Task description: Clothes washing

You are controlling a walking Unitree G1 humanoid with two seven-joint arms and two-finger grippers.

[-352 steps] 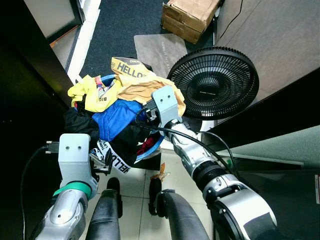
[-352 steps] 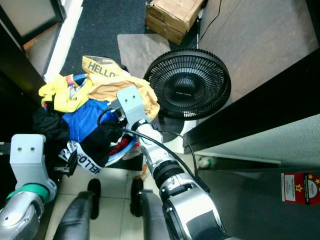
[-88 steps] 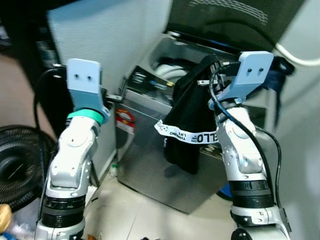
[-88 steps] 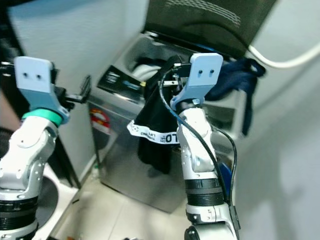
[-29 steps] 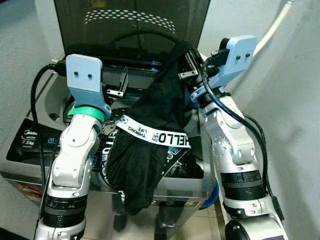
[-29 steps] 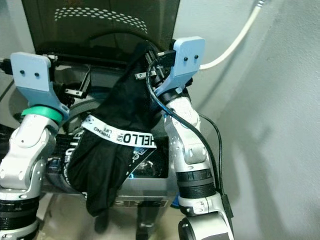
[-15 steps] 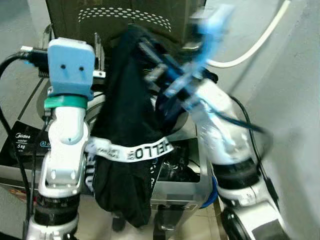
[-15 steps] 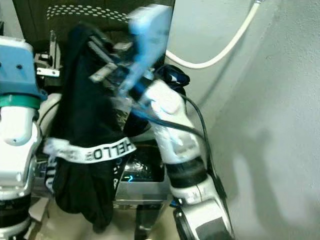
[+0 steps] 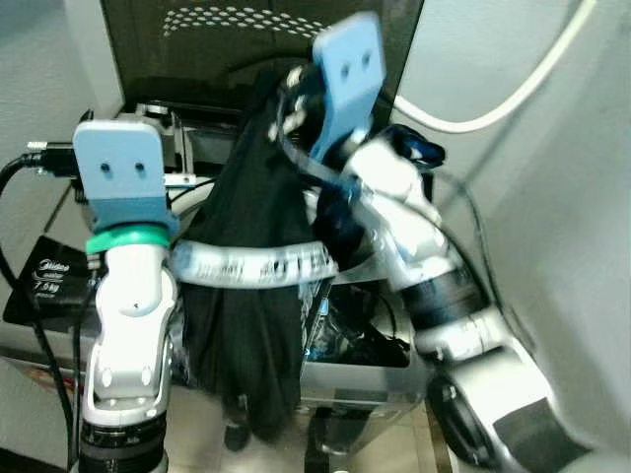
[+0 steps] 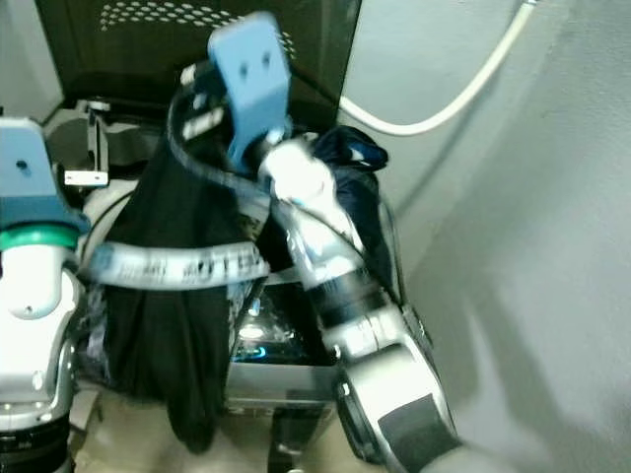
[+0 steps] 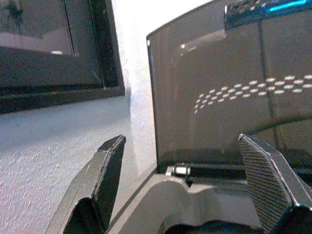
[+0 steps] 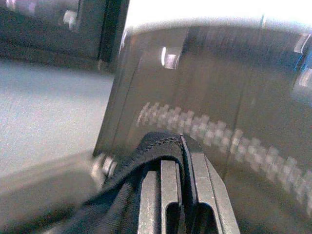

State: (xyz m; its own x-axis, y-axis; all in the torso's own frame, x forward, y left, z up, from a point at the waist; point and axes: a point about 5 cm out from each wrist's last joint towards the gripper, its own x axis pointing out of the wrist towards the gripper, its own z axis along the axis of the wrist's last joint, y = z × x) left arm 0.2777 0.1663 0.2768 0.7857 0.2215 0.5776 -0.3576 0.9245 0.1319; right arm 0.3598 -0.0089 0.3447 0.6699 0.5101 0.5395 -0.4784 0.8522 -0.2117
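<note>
Right gripper (image 12: pixel 170 190) fingers clamp black garment (image 9: pixel 251 286) above open washer (image 9: pixel 365 370). Left gripper (image 11: pixel 190 180) fingers wide, empty. Garment not yet dropped in; loading unfinished.

Our two arms are silver, jointed in rounded segments with black bands at the lower joints. Each wrist carries a pale blue block with two small dark screw holes; a green ring sits under the left one. Black cables loop beside both arms. Our left gripper (image 11: pixel 183 161) has long black fingers (image 11: pixel 265 183) with cross-hatched pads.
</note>
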